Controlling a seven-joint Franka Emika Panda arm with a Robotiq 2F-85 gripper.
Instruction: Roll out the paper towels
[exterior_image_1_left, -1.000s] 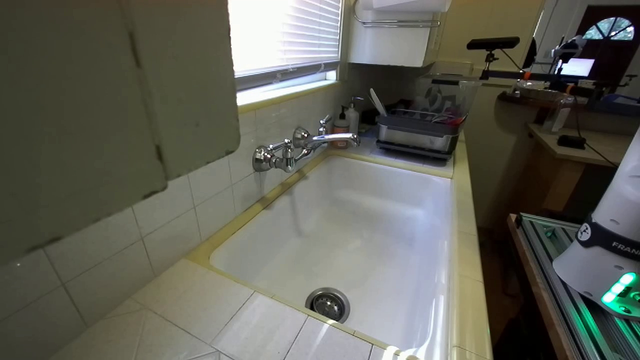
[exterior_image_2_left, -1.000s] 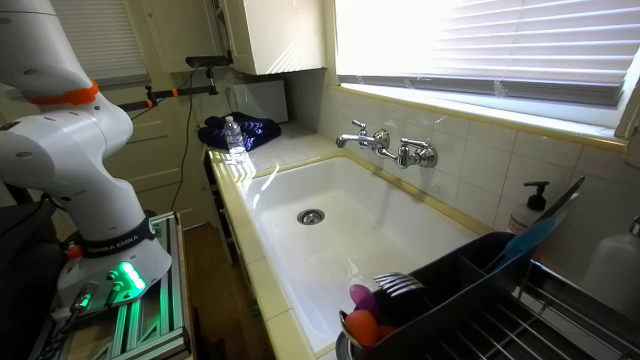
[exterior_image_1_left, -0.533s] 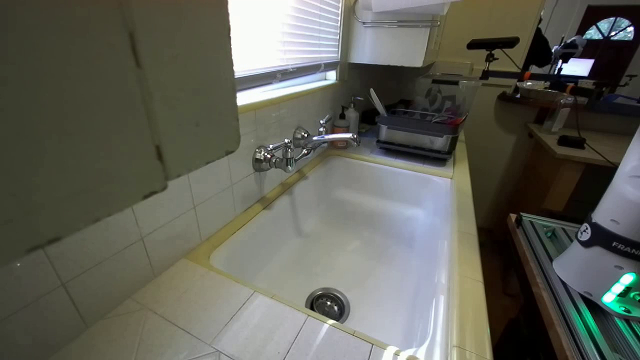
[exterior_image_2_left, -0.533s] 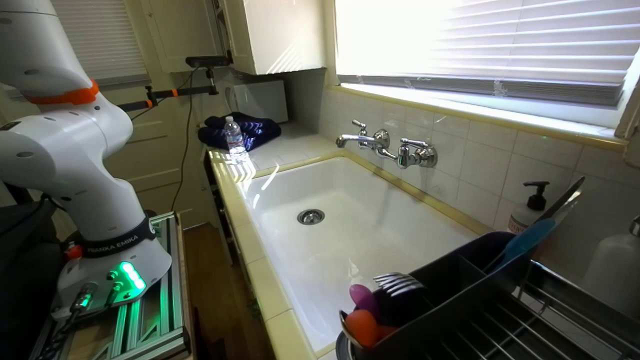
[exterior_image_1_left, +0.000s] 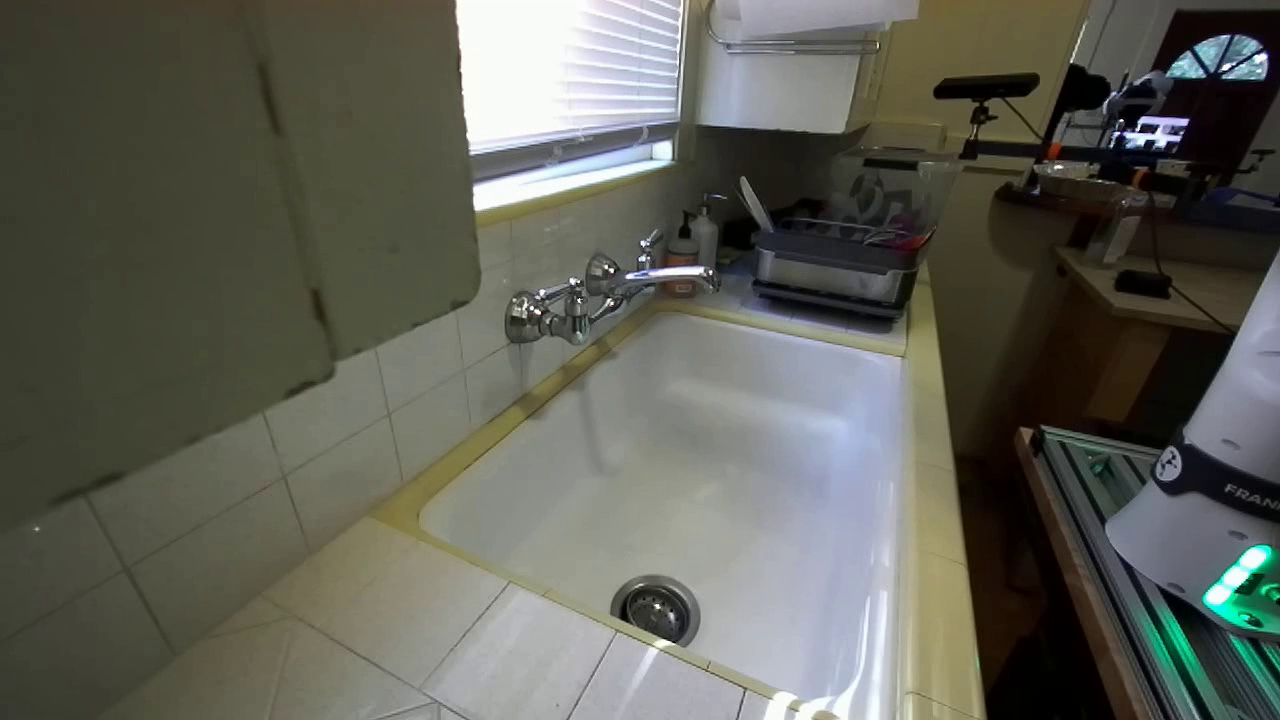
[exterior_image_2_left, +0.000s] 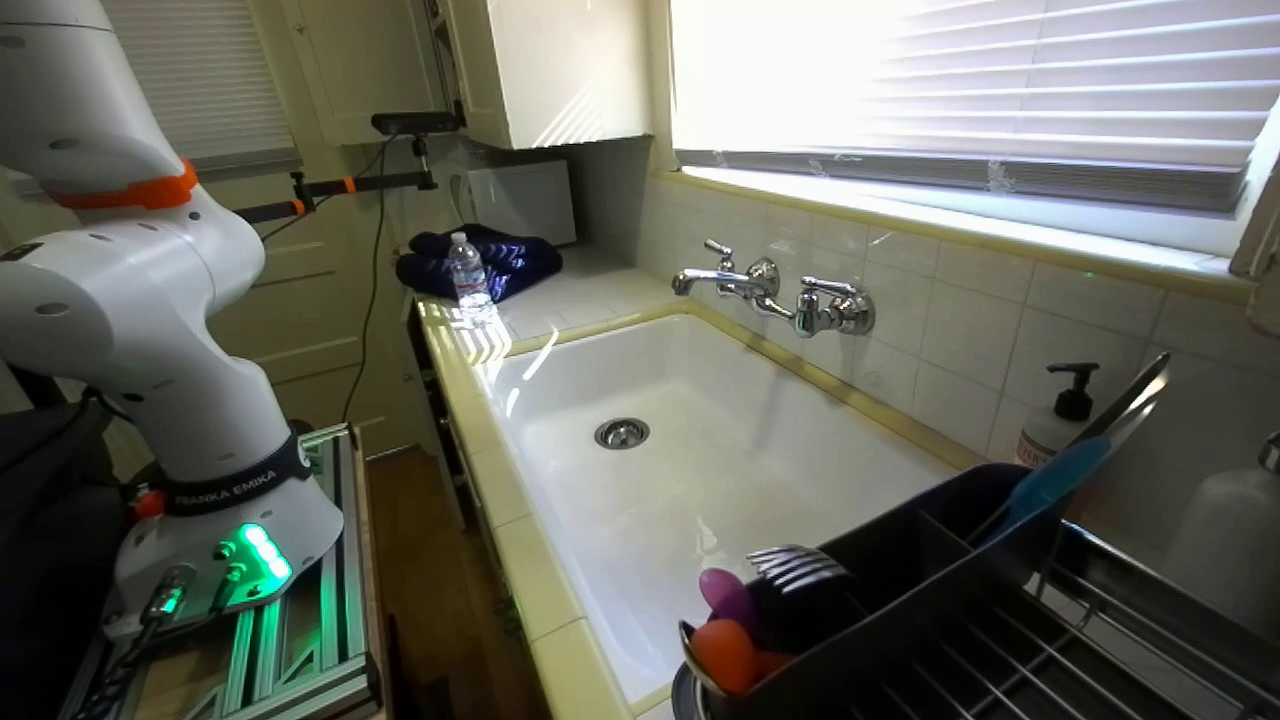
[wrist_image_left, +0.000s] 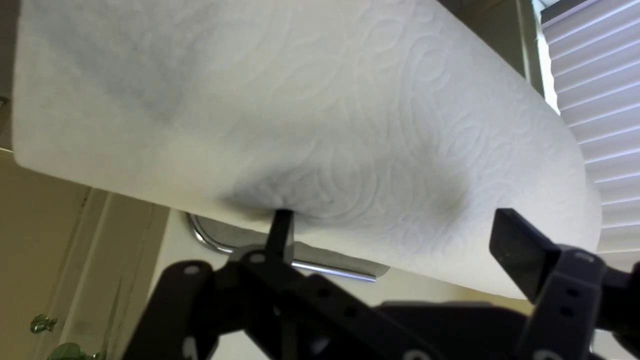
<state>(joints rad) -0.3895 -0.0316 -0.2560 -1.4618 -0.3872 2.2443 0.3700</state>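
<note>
Just in front of the paper towels (wrist_image_left: 325, 115), the gripper (wrist_image_left: 392, 215) has its jaws spread wide, w/ nothing clasped btwn them. The left-of-frame finger (wrist_image_left: 280, 235) in the wrist view has its tip at a shadowed dip in the paper, prob. touching; the right-of-frame finger (wrist_image_left: 522, 252) overlaps the lower part of the sheet, can't tell if there's contact.

Step in hand, best guess: working the sheet out off the roll, prob. by pushing, since no paper is held. Looks under way, not done. Next move likely calls for a light sweep w/ that fingertip to turn the roll, or lining up so a loose edge falls btwn the jaws, then a gentle pinch; too hard a jab could tear or crumple it.

The paper: plain white, thin, soft-looking, embossed w/ loops & ovals, bowed in a broad curve filling most of the view past the fingertips. Rounded corner at left; right end curls round, maybe the roll's end, core not visible. Greyish shadows near the fingers. In an exterior view only a flap (exterior_image_1_left: 830, 12) shows, above the towel bar & jutting past its end; hand is out of frame in both exterior views.

Past the left-of-frame finger: chrome towel bar (wrist_image_left: 342, 271), apart from it, by a white cabinet (exterior_image_1_left: 780, 95). Right of the hand in the wrist view: window blinds (wrist_image_left: 605, 125). Well below the hand: dish rack (exterior_image_1_left: 835, 270), faucet (exterior_image_1_left: 665, 276), sink (exterior_image_1_left: 720, 480).
</note>
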